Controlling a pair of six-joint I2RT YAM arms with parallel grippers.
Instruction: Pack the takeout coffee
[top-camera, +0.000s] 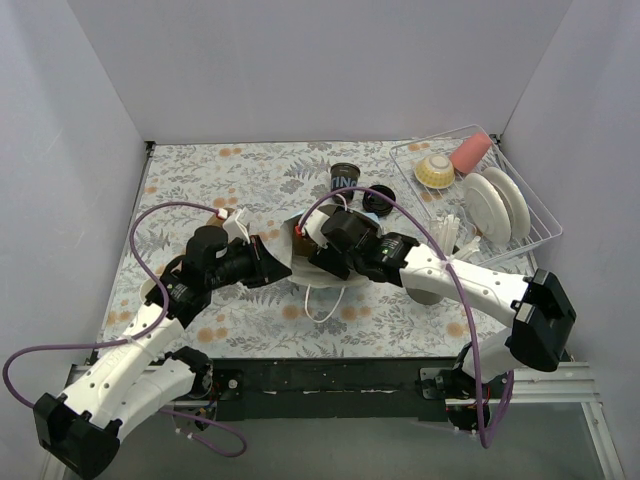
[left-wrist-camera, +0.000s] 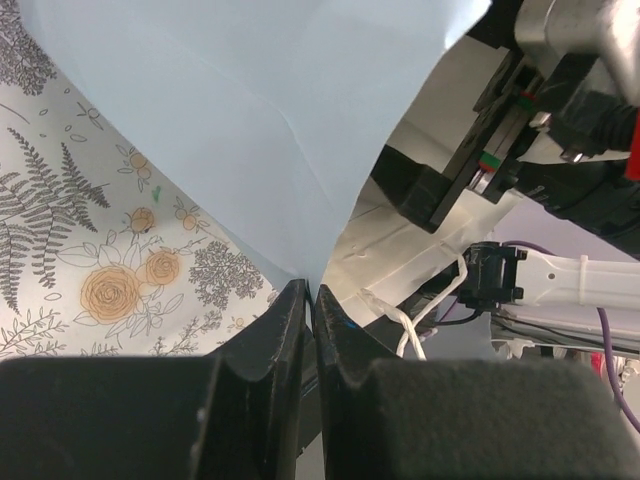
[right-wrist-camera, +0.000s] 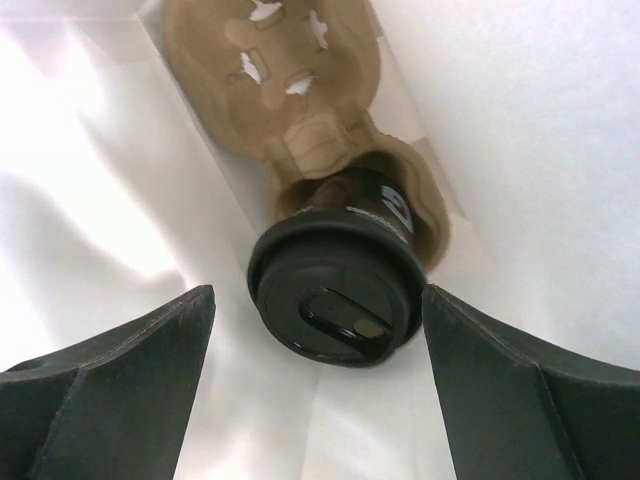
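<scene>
Black fingers (right-wrist-camera: 130, 380) of my right claw (right-wrist-camera: 318, 300) fill the bottom of the right wrist view. They are spread wide on both sides of the coffee cup (right-wrist-camera: 335, 290) and do not touch it. That cup, lid on, sits in one slot of the brown tray (right-wrist-camera: 290, 80), and the tray lies inside the white bag (right-wrist-camera: 120, 200). My left claw (left-wrist-camera: 312, 300) is pinched tight on the bag's edge, holding the mouth open.

I think the cup is in its place. So the good way now is to back the right claw straight out (no bumping the lid!) while the left one holds on.

Only the right wrist view shows the cup in the bag; from above, the arms hide it. But the top view shows a second cup (top-camera: 345, 178) out on the table (top-camera: 200, 180), past the bag, not packed yet.
</scene>
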